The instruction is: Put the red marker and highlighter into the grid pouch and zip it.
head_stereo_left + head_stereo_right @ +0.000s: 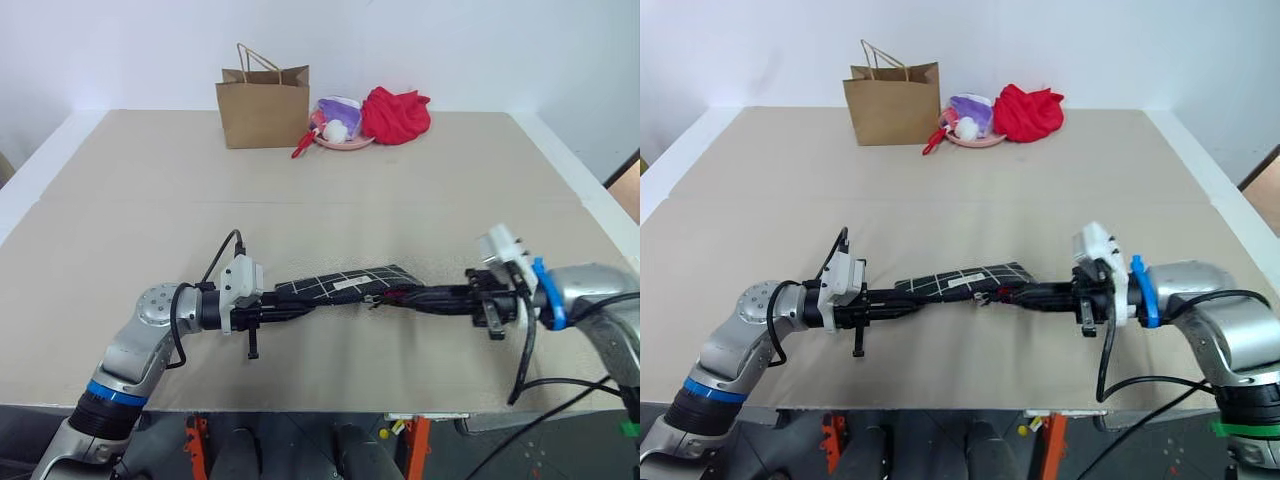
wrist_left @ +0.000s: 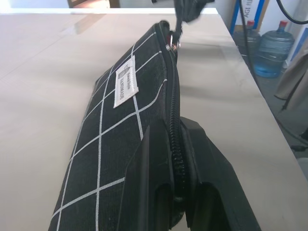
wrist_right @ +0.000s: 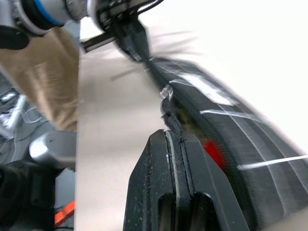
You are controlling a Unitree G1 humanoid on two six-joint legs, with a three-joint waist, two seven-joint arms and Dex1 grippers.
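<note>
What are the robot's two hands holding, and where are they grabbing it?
Both hold the grid pouch above the table. The left hand clamps one end along the zipper; the right hand pinches the zipper pull at the other end.

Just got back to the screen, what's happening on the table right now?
The robot holds the flat black fabric pouch with white grid lines off the beige table between both hands. The left hand is clamped on one end along the zipper. The right hand is shut at the zipper pull on the other end, where something red shows inside.
</note>
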